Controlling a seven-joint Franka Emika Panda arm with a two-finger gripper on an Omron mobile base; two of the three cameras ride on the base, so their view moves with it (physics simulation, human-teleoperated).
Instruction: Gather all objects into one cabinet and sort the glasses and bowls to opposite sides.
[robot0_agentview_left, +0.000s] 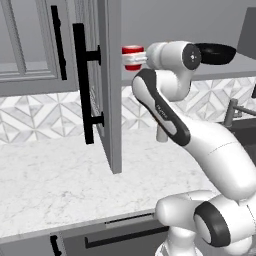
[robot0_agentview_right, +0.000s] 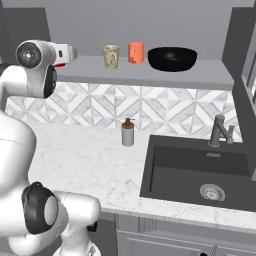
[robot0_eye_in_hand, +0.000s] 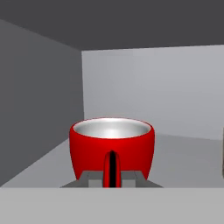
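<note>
My gripper (robot0_eye_in_hand: 111, 176) is shut on the handle of the red mug (robot0_eye_in_hand: 111, 144), which is upright with a pale inside. It is inside the cabinet at the left end of its shelf (robot0_agentview_right: 150, 75), close to the left wall. I cannot tell whether the mug rests on the shelf. From the left base view the red mug (robot0_agentview_left: 132, 50) shows just past the open door (robot0_agentview_left: 107, 85). Further right on the same shelf stand the beige mug (robot0_agentview_right: 111, 56), the orange cup (robot0_agentview_right: 135, 52) and the wide black bowl (robot0_agentview_right: 172, 58).
The open door's black bar handle (robot0_agentview_left: 82, 80) juts out beside my arm. A white soap dispenser (robot0_agentview_right: 128, 133) stands on the marble counter (robot0_agentview_left: 50, 175). A dark sink (robot0_agentview_right: 165, 175) with a faucet (robot0_agentview_right: 220, 131) lies to the right. Drawers (robot0_agentview_left: 125, 235) run below.
</note>
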